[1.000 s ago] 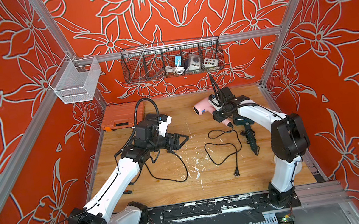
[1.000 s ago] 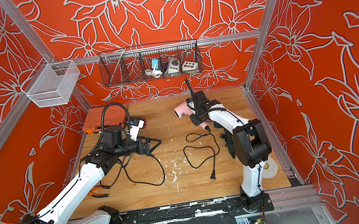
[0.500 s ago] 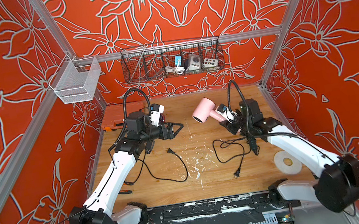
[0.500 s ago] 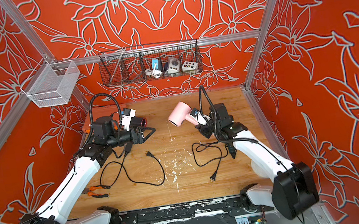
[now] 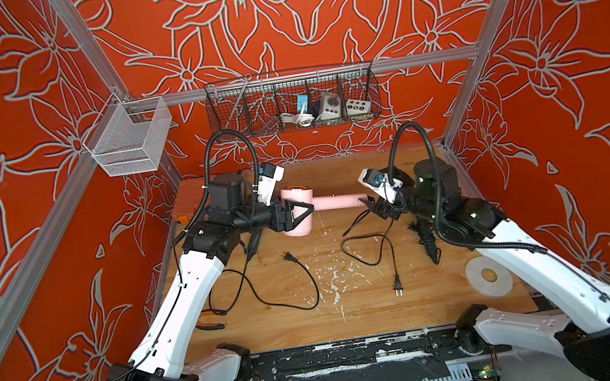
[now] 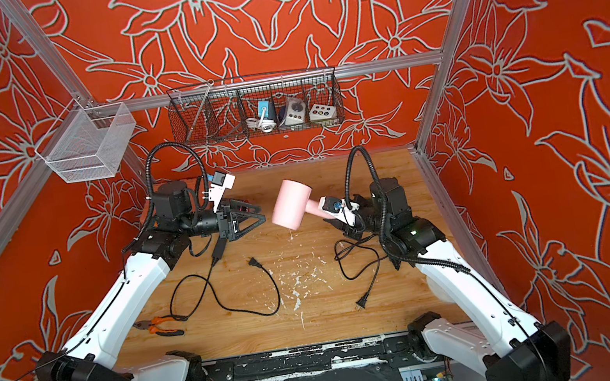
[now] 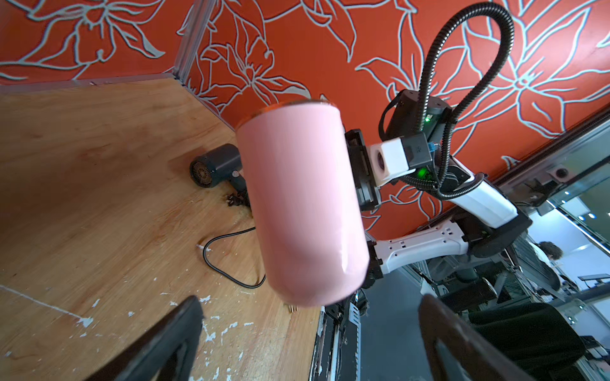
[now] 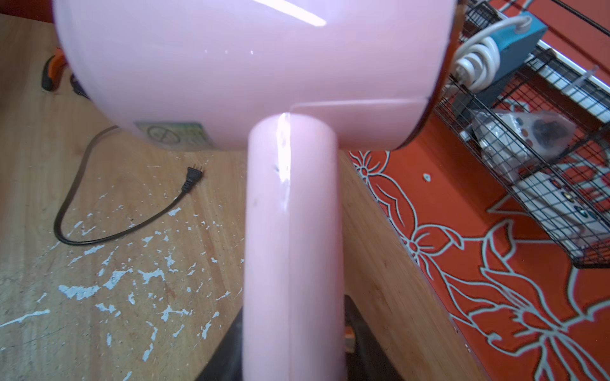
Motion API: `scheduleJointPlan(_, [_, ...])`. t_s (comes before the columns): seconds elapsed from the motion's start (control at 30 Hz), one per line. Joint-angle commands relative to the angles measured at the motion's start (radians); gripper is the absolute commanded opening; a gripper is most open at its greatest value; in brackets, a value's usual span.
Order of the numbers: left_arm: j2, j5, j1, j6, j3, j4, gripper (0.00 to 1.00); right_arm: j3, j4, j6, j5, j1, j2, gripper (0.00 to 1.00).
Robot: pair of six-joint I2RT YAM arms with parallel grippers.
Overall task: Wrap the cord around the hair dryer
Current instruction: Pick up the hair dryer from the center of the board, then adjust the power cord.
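Note:
A pink hair dryer (image 5: pixel 333 201) (image 6: pixel 293 203) is held up off the table, handle level. My right gripper (image 5: pixel 369 203) (image 8: pixel 293 349) is shut on the handle's end, dark fingers (image 8: pixel 227 349) pressed against both sides. The barrel (image 7: pixel 300 204) is next to my left gripper (image 5: pixel 305 216) (image 6: pixel 262 214) (image 7: pixel 310 330), which is open just short of it, touching nothing. The black cord (image 5: pixel 369 247) (image 6: pixel 359 265) (image 7: pixel 227 264) drops from the handle and lies in loose loops on the wood, its plug (image 5: pixel 398 288) nearer the front. None of it is wound on the dryer.
A second black cord (image 5: pixel 300 278) (image 8: pixel 99 231) lies left of centre. A dark hair dryer (image 7: pixel 216 165) (image 5: pixel 427 238) rests at the right, next to a white tape roll (image 5: pixel 488 276). Orange pliers (image 6: pixel 159 326) lie front left. Wire baskets (image 5: pixel 292 101) (image 5: pixel 127 138) hang on the walls.
The right arm has lifted the pink dryer from the back right and swung it toward the middle, barrel on the left. The left gripper rose off the table toward it, staying open.

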Motion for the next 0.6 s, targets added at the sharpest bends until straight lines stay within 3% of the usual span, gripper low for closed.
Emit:
scheduleJointPlan(0.0, [0.02,0.068,-0.003,0.015,0.029,-0.005,0.99,0.055,0.0,-0.071,-0.049,0.047,-0.019,0.0])
scheduleJointPlan(0.3, [0.057,0.011,-0.062,0.113,0.104,-0.204,0.96,0.114,-0.053,-0.149,0.028,0.155,0.039,0.0])
scheduleJointPlan(0.57, [0.038,-0.064,-0.104,0.101,0.075,-0.206,0.92,0.148,-0.047,-0.154,0.097,0.205,0.078,0.0])
